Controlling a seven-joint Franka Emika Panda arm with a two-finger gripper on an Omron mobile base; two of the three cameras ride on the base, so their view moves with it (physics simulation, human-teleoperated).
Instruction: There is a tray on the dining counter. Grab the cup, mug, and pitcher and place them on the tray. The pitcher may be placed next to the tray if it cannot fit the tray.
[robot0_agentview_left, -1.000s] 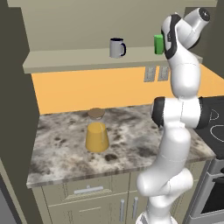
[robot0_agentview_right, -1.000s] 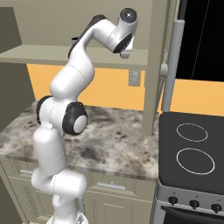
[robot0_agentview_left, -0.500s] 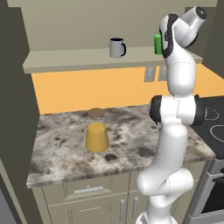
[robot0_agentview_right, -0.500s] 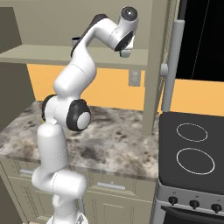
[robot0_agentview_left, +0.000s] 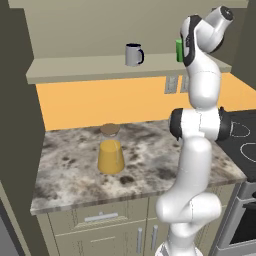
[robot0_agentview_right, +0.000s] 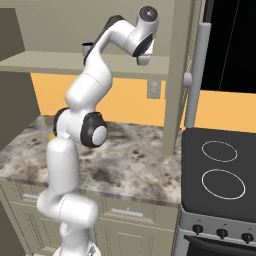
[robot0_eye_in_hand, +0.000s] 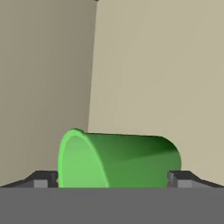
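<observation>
Hand (robot0_eye_in_hand: 113, 177) up at the high shelf (robot0_agentview_left: 90, 67), its 2 dark fingertips (robot0_eye_in_hand: 41, 179) spread wide, 1 on each side of the cup (robot0_eye_in_hand: 120, 159). No contact visible yet; jaws apart, nothing clamped.

Cup: green, no handle, seen sideways in the hand view because the camera is rolled. In the left base view a sliver of green (robot0_agentview_left: 178, 50) shows on the shelf behind the wrist, so it likely stands upright there. Looks rigid, thin-walled, light, smooth; probably slick. Best taken across the middle of the body, squeezed gently, since a tapered wall could slide out of a hard pinch. Inside appears empty.

Mug (robot0_agentview_left: 133, 54): grey, dark handle, on the same shelf, well apart from the cup. Contents cannot be made out.

Pitcher (robot0_agentview_left: 110, 151): on the marble tabletop (robot0_agentview_left: 150, 160) below, upright, brown lid on, orange-yellow liquid filling most of the body. Judged the heaviest of the 3; keep it vertical.

Stove (robot0_agentview_right: 220, 170) sits beside the tabletop.
</observation>
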